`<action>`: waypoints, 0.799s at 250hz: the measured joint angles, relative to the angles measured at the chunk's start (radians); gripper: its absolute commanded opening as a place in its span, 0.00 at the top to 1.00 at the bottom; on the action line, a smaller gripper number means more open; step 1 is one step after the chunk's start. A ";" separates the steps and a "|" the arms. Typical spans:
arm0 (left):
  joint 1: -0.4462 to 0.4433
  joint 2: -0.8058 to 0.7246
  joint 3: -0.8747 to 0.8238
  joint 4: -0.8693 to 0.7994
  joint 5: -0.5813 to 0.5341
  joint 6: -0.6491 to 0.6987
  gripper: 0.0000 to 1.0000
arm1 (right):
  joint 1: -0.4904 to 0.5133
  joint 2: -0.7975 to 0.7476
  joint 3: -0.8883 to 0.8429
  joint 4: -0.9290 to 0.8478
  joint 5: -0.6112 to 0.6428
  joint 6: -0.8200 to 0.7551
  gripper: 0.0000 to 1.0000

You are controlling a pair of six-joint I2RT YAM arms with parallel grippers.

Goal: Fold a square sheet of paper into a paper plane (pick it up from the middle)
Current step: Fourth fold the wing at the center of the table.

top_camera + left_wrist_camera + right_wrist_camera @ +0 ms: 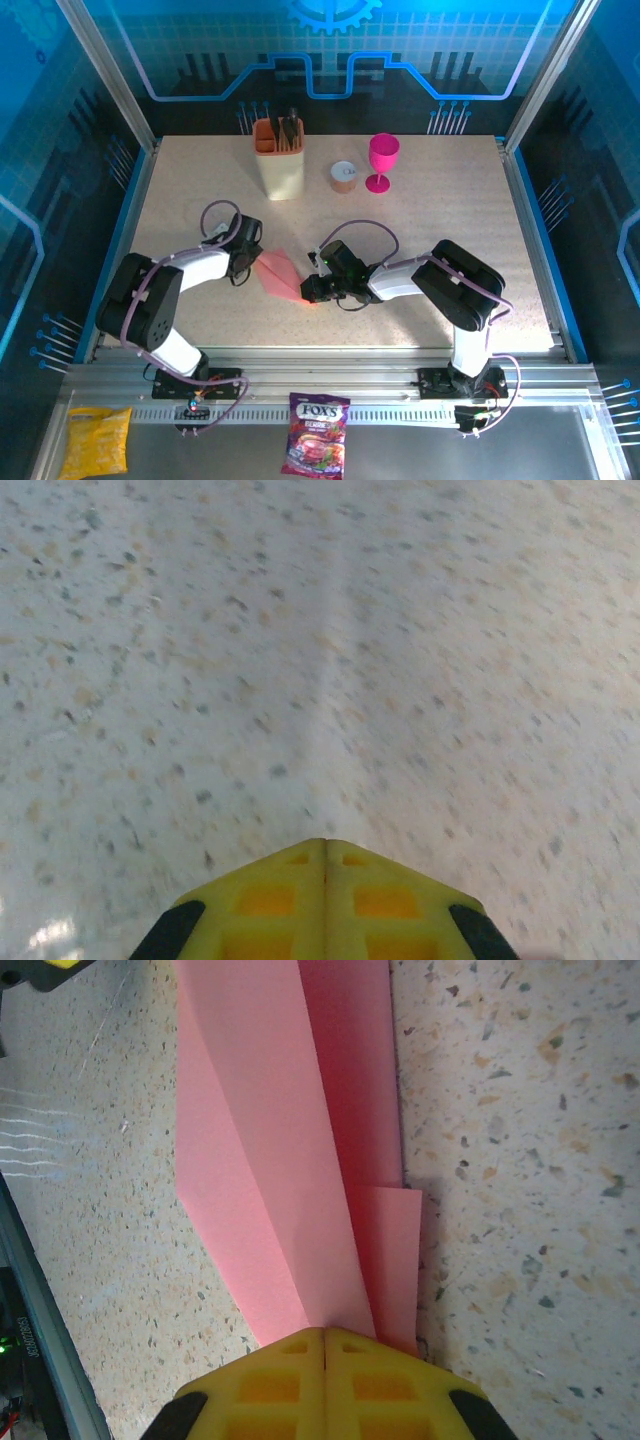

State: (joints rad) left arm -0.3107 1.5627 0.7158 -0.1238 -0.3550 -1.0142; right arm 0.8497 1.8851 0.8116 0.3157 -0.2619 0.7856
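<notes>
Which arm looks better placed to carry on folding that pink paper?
Probably the right. The right gripper has its shut tips at the end of the folded pink paper, in line with its crease. The left gripper, also shut, faces the table, off the paper.

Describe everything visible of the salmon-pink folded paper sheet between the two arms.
The salmon-pink folded paper sheet is thin, matte and unmarked, folded lengthwise into a long narrow strip of overlapping layers with sharp creases. It lies slanted on the speckled table, one flap casting a shadow. The shut right gripper meets its near end; pinching or only pressing, I cannot tell.
</notes>
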 measured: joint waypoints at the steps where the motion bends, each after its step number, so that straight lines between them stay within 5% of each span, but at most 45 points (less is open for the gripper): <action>1: -0.005 -0.005 0.000 -0.001 -0.002 0.003 1.00 | 0.000 0.000 0.000 0.000 0.000 0.000 1.00; 74: -0.215 -0.071 0.001 0.043 0.037 -0.002 1.00 | 0.000 0.000 0.001 -0.001 0.000 0.000 1.00; 200: -0.231 0.095 0.014 0.137 0.080 -0.034 1.00 | 0.000 -0.113 -0.118 0.003 0.023 -0.092 1.00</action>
State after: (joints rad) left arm -0.5415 1.6573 0.7300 0.0135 -0.2745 -1.0481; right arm 0.8501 1.7718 0.6937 0.3183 -0.2394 0.6941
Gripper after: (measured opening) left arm 0.051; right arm 0.061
